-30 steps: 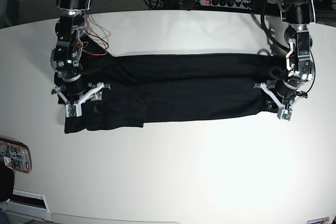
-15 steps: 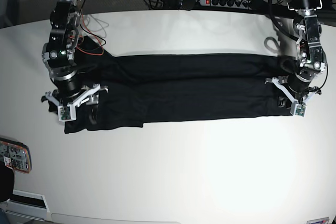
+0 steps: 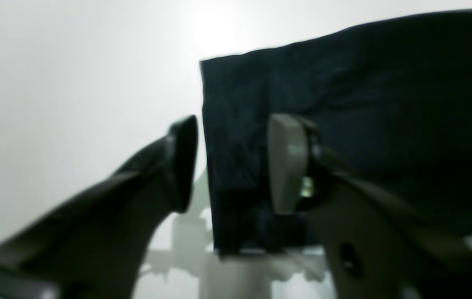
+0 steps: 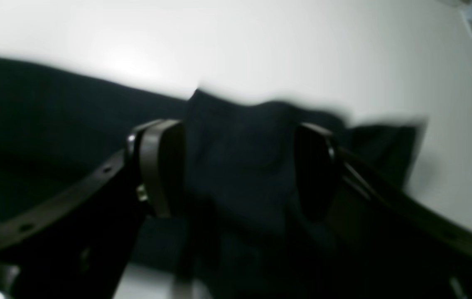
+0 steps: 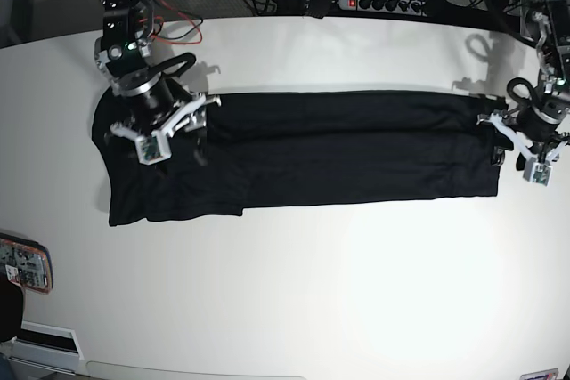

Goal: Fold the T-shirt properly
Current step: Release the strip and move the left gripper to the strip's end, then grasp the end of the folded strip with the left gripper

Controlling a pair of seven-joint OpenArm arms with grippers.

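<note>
The T-shirt (image 5: 303, 153) lies flat on the white counter (image 5: 294, 291) as a long band, its long axis running from 9 to 3 o'clock. The left gripper (image 5: 521, 142) hangs at its 3 o'clock end, jaws wide and straddling the short edge with nothing pinched, one fingertip (image 3: 184, 162) over bare counter. The right gripper (image 5: 169, 122) sits over the 9 o'clock end toward the far long edge, jaws wide above loose cloth; each arm is nearest its own end.

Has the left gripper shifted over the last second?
Yes. The left gripper has moved outward along the T-shirt to its end edge, toward the table edge.
</note>
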